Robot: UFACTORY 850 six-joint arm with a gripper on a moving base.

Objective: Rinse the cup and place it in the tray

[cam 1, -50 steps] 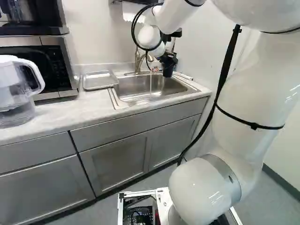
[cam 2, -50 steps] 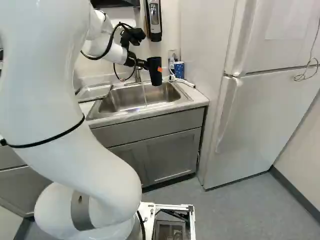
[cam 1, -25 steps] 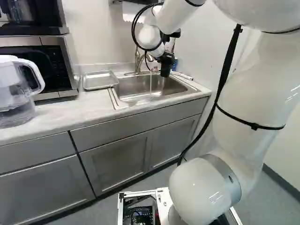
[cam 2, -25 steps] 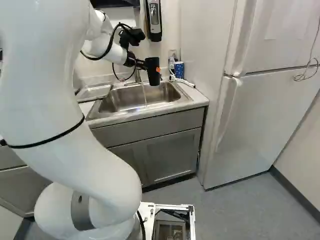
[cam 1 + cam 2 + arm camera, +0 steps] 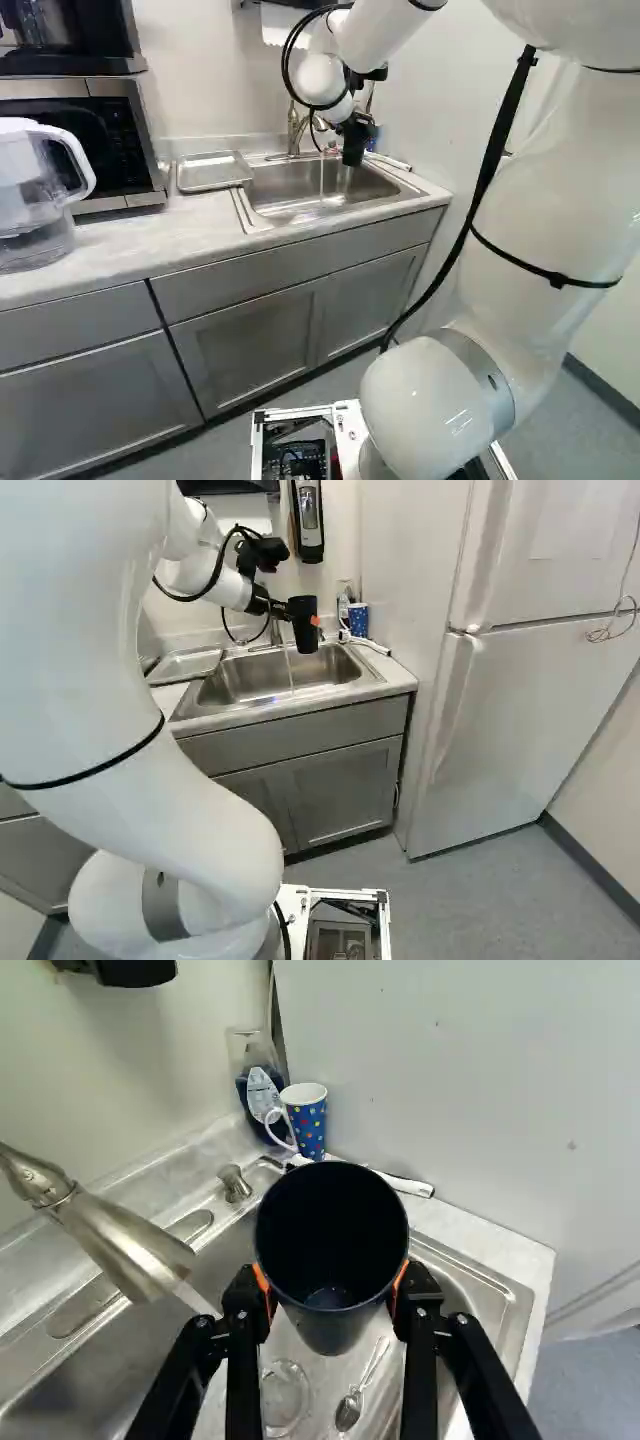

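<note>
Black cup [image 5: 306,638], right base view: hanging over the steel sink [image 5: 237,685], beside the falling water [image 5: 290,670]; the end effector [image 5: 312,620] is grasping it.
Metal tray [image 5: 212,172], left base view: lying on the counter [image 5: 130,240] beside the sink.
Orange pads [image 5: 263,1282], wrist view: pressing the cup from two sides, its mouth facing the camera.
Faucet [image 5: 130,1252], wrist view: pouring close beside the cup.
Spoon [image 5: 349,1410], wrist view: lying in the sink.
Dotted mug [image 5: 310,1125], wrist view: standing beyond the cup.

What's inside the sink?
I see a spoon and something round and clear. The cup and claw cover part of the sink, so I can't tell what's there.
</note>
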